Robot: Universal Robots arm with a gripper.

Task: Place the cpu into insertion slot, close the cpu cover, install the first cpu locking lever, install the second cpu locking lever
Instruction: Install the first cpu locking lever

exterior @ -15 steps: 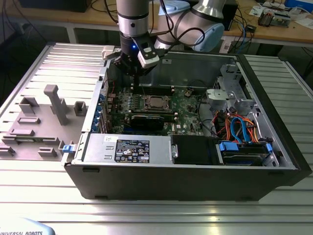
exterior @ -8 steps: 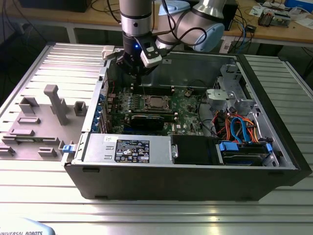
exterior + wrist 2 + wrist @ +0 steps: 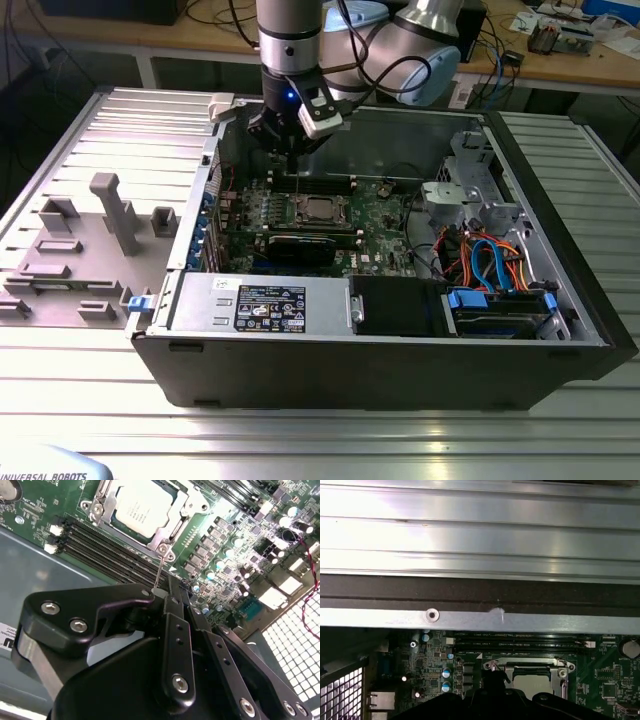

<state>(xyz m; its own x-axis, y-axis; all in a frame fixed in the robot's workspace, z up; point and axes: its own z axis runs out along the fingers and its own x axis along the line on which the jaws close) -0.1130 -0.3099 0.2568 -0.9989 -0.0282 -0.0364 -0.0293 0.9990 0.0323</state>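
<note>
The cpu (image 3: 141,507) sits in the insertion slot (image 3: 95,506), with the cpu cover (image 3: 176,524) down over it. The gripper (image 3: 167,594), just off the slot's corner, appears pinched on the thin locking lever (image 3: 158,570) standing up from that corner.

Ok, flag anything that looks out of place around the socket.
The cpu sits square under the cpu cover, but one thin wire lever stands up from the cover's corner instead of lying flat.

Ribbed silver aluminium table (image 3: 560,400), exterior view. Resting directly on it: open black metal computer case (image 3: 360,375), centre; flat grey fixture plate (image 3: 95,268) with upright grey blocks, towards the exterior view's left.
</note>
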